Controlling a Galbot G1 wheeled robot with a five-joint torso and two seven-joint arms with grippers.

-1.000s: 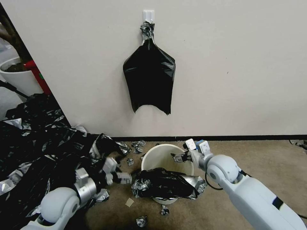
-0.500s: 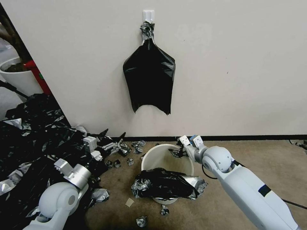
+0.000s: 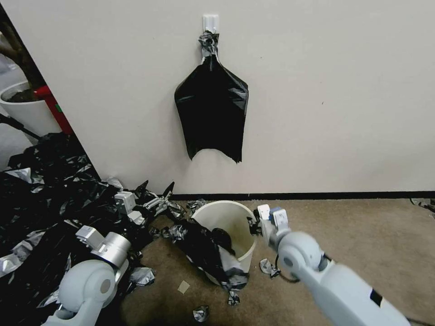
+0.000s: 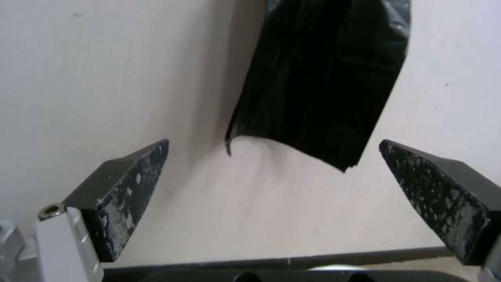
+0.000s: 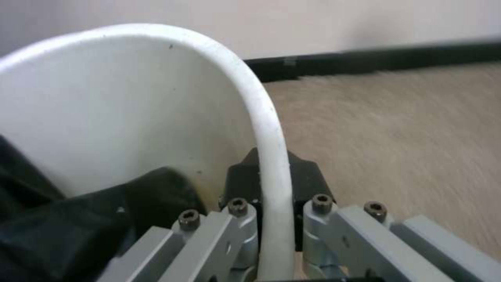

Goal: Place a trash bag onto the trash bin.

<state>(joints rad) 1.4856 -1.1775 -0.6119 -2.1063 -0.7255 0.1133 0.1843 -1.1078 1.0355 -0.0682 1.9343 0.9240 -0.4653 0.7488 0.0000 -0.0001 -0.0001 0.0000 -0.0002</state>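
Right gripper [image 5: 272,176]: clamped on the rim of the trash bin, one black finger inside the wall, the other outside.
Trash bin [image 5: 130,117]: cream-white, its curved rim running down between the grey finger links.
Trash bag [image 5: 68,231]: glossy black film lying inside the bin against the inner wall, close to the inner finger.
Floor [image 5: 397,141]: tan carpet beyond the bin.
Baseboard [image 5: 375,58]: dark strip under a pale wall.

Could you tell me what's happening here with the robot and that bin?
The right gripper has its jaws clamped on the rim of the cream trash bin, which is tilted. A black trash bag hangs over the bin's near edge, not yet fitted. The left gripper waits with open jaws over the heap of plastic sheets.
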